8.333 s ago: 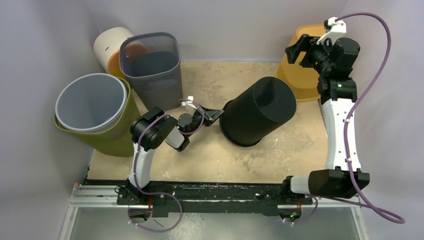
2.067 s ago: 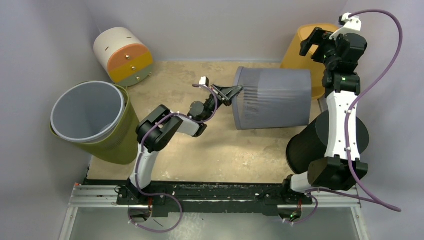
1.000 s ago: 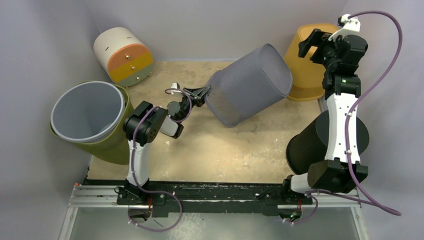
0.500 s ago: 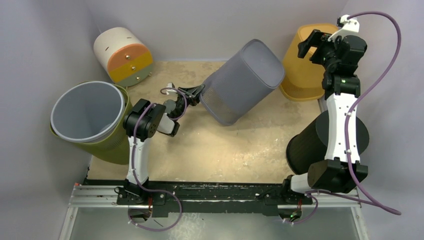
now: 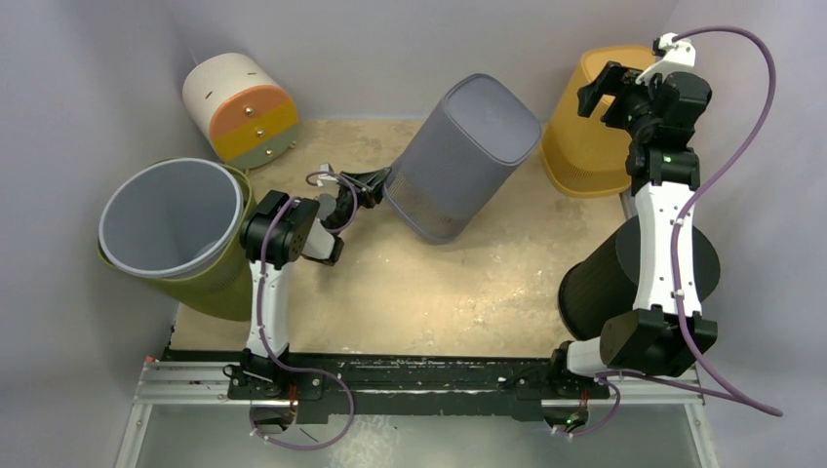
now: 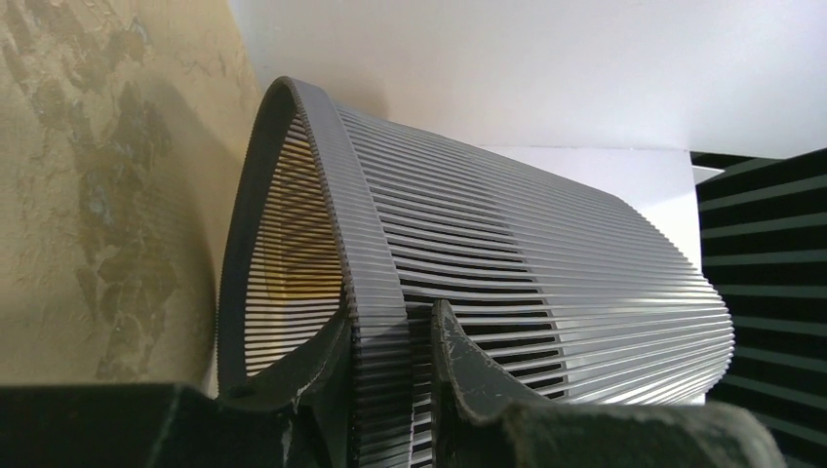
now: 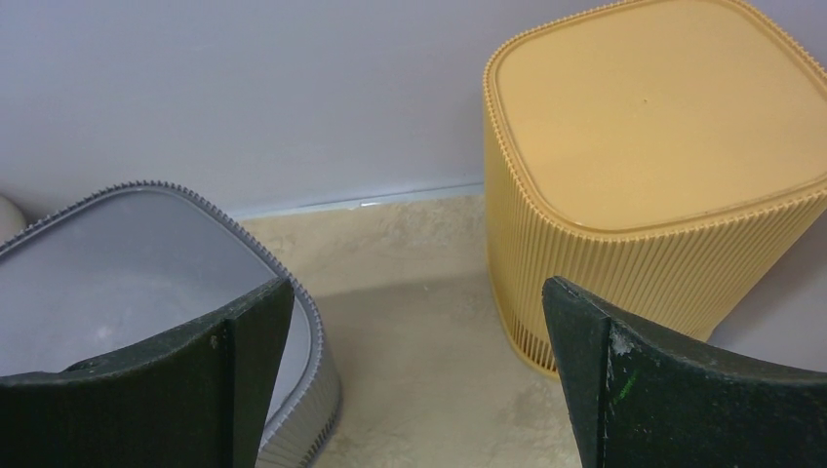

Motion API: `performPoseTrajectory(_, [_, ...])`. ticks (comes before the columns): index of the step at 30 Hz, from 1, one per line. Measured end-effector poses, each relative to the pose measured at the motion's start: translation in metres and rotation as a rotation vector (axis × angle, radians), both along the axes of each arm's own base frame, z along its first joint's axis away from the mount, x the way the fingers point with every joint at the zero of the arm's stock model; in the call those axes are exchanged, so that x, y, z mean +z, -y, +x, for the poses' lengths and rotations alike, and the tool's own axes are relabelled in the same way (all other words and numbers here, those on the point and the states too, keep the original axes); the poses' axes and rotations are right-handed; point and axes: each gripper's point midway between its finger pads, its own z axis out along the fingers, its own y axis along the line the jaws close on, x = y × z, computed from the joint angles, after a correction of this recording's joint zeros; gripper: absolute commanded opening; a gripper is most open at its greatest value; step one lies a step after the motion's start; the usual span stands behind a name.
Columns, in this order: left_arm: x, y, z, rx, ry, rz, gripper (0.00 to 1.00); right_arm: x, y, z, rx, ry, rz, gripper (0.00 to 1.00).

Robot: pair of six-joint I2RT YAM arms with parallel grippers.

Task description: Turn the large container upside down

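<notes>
A grey slatted bin [image 5: 463, 156] stands tilted at the back centre. Its closed base faces up and right, and its open mouth faces down toward the table. My left gripper [image 5: 380, 180] is shut on the bin's rim at its lower left. In the left wrist view one finger is inside the rim [image 6: 375, 273] and the other outside, with the gripper [image 6: 395, 341] pinching the wall. My right gripper [image 5: 605, 93] is open and empty, held high at the back right. In the right wrist view the right gripper [image 7: 414, 370] looks down between the grey base [image 7: 127, 263] and a yellow bin.
A yellow slatted bin [image 5: 585, 136] stands upside down at the back right, also in the right wrist view [image 7: 644, 127]. A black bin [image 5: 605, 278] stands upside down behind my right arm. A green bin with a grey liner [image 5: 176, 224] is left; a white-and-orange cylinder [image 5: 239, 102] lies back left.
The grey bin has swung from lying on its side to steeply tilted with its base up. My left gripper has drawn back left with the rim. The right arm has barely moved.
</notes>
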Motion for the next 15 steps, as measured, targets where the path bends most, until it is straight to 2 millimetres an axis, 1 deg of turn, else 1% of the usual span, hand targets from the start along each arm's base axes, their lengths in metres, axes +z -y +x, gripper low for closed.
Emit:
performPoseTrajectory(3, [-0.001,-0.002,0.000,0.002,0.016,0.026,0.19,0.001,0.000,0.000,0.000,0.004,-0.001,1.00])
performPoseTrajectory(5, [-0.003,-0.002,0.001,0.004,0.029,0.048,0.21,0.001,0.000,0.001,0.000,0.006,-0.001,1.00])
performPoseTrajectory(9, [-0.007,-0.003,0.000,0.011,0.060,0.117,0.22,0.001,0.000,0.001,0.000,0.006,-0.001,1.00])
performPoseTrajectory(10, [-0.012,-0.004,0.000,0.013,0.062,0.149,0.22,0.001,0.000,0.001,0.000,0.006,-0.001,1.00])
performPoseTrajectory(13, [-0.037,-0.003,-0.006,-0.001,0.028,0.241,0.22,0.002,0.000,0.001,0.001,0.010,-0.002,1.00])
performPoseTrajectory(15, [-0.050,-0.005,-0.009,-0.005,0.003,0.276,0.22,0.001,0.000,0.001,0.002,0.010,-0.002,1.00])
